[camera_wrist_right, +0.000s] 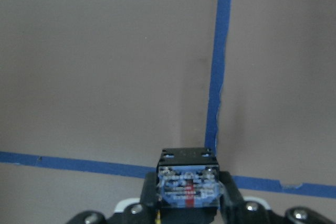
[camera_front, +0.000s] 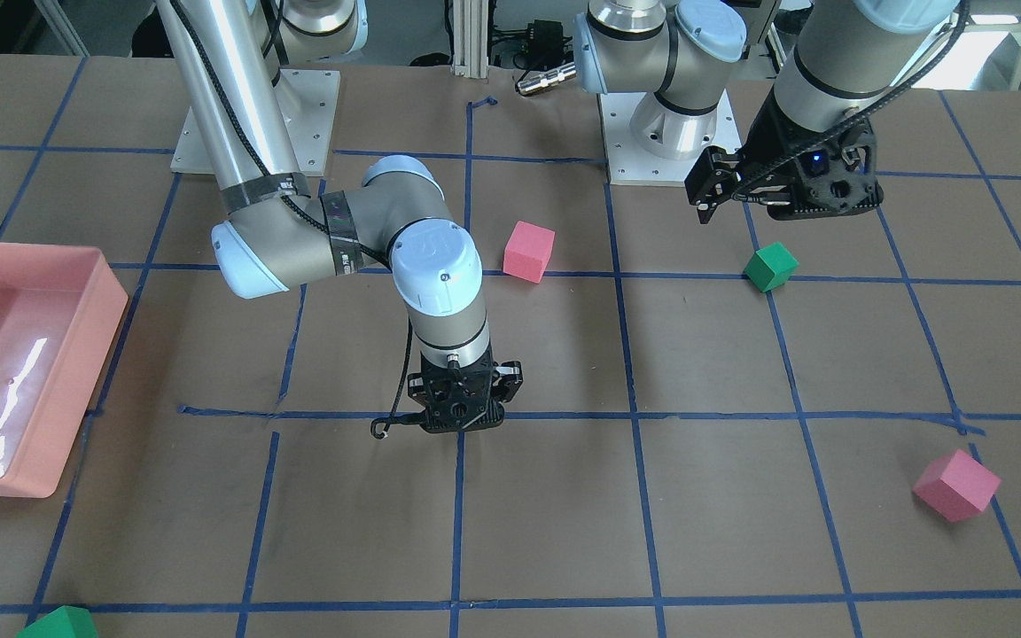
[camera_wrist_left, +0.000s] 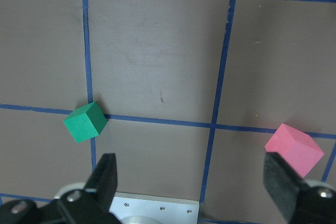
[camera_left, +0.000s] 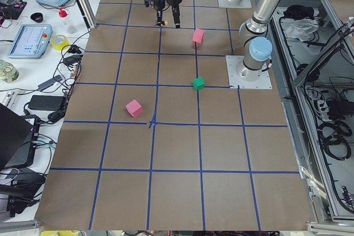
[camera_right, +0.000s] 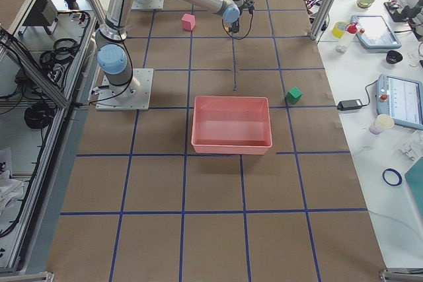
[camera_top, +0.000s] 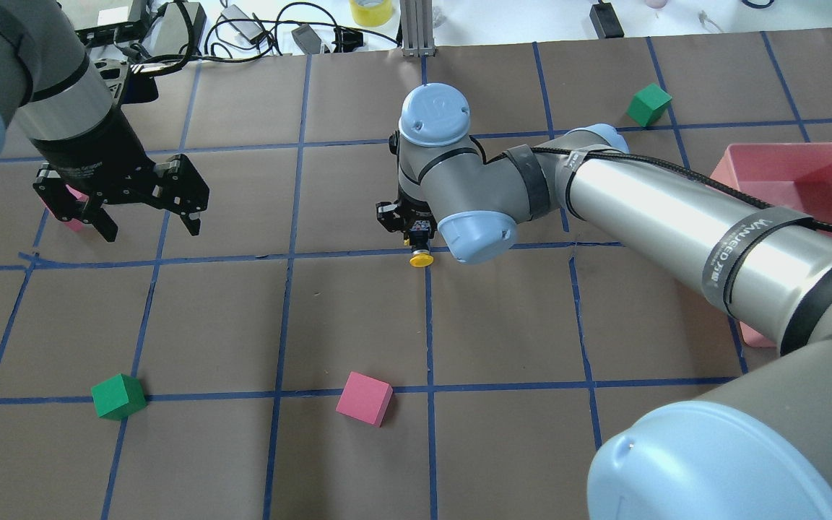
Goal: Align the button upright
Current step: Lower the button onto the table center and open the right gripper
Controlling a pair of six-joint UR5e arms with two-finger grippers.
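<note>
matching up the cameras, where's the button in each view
overhead: centre, button just below the right gripper, yellow cap showing
front: hidden behind that gripper
exterior left: too small to tell
exterior right: too small to tell
left wrist: not in it
right wrist: bottom centre, between the fingers
landmark: the tape cross at the button

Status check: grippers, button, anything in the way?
Right gripper shut on the button, yellow cap out sideways, not upright. Left gripper open, off to the side. Nearest pink cube well apart; nothing in the way.
</note>
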